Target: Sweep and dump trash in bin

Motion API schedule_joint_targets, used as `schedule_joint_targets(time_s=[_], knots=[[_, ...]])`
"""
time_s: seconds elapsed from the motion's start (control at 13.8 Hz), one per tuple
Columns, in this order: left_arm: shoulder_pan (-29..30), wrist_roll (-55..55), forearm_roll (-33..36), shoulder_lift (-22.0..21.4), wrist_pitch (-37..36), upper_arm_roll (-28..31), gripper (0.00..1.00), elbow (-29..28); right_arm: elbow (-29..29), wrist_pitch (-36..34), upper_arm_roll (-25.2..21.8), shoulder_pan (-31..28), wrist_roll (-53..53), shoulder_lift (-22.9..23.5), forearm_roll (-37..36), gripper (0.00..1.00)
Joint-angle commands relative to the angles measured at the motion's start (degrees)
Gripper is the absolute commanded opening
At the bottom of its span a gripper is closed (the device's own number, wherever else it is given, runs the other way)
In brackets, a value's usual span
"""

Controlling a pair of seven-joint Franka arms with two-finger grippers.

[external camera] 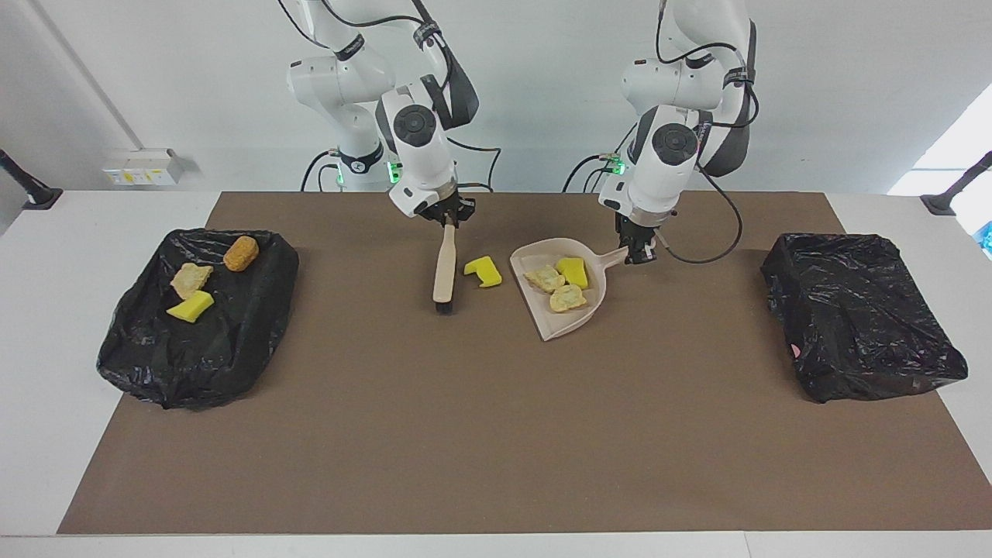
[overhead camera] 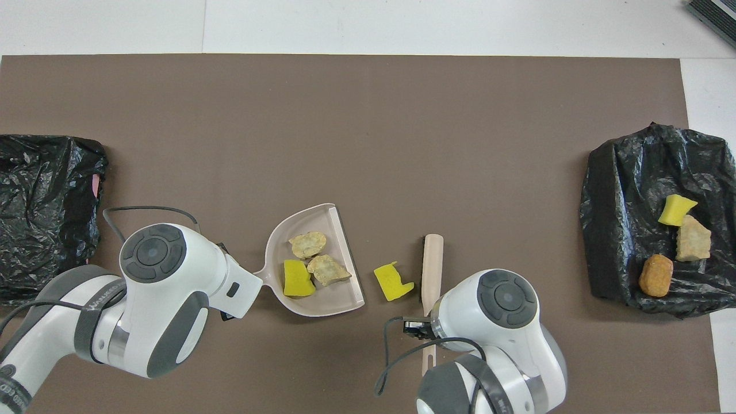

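A beige dustpan [external camera: 570, 322] [overhead camera: 325, 299] rests on the brown mat, its handle held by my shut left gripper [external camera: 639, 254]. Its pan holds trash: one yellow foam chunk [external camera: 573, 271] [overhead camera: 298, 278] and two beige lumps [external camera: 544, 279] [external camera: 568, 297]. Another yellow chunk [external camera: 483, 270] [overhead camera: 393, 282] lies loose on the mat just off the pan's mouth. Beside it, toward the right arm's end, stands the beige brush [external camera: 444, 271] [overhead camera: 432, 259], bristles down. My right gripper [external camera: 449, 220] is shut on its handle.
A black-bag bin [external camera: 232, 333] [overhead camera: 621, 190] at the right arm's end holds an orange-brown lump [external camera: 241, 253], a beige lump [external camera: 191, 279] and a yellow chunk [external camera: 191, 307]. A second black-bag bin [external camera: 860, 314] [overhead camera: 46, 190] sits at the left arm's end.
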Motion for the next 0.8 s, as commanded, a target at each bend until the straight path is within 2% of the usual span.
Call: schedule_joint_targets(time_s=[0.0, 0.14, 0.43, 0.72], knots=[[-1.72, 0.71, 0.66, -1.82, 1.49, 0.95, 0.00, -2.03, -0.23, 3.75, 0.05, 0.97, 4.36, 1.56, 3.75, 0.00], [-2.16, 0.62, 0.75, -1.82, 1.58, 0.95, 0.00, -2.03, 1.34, 4.99, -0.03, 4.04, 4.27, 3.66, 4.45, 0.00], [-2.25, 0.27, 0.75, -1.82, 1.67, 0.95, 0.00, -2.03, 9.33, 5.08, 0.14, 8.97, 0.06, 10.78, 5.32, 0.00], [-2.25, 0.10, 0.66, -1.82, 1.67, 0.95, 0.00, -2.03, 11.64, 6.22, 0.05, 9.77, -8.10, 12.02, 16.03, 0.00]])
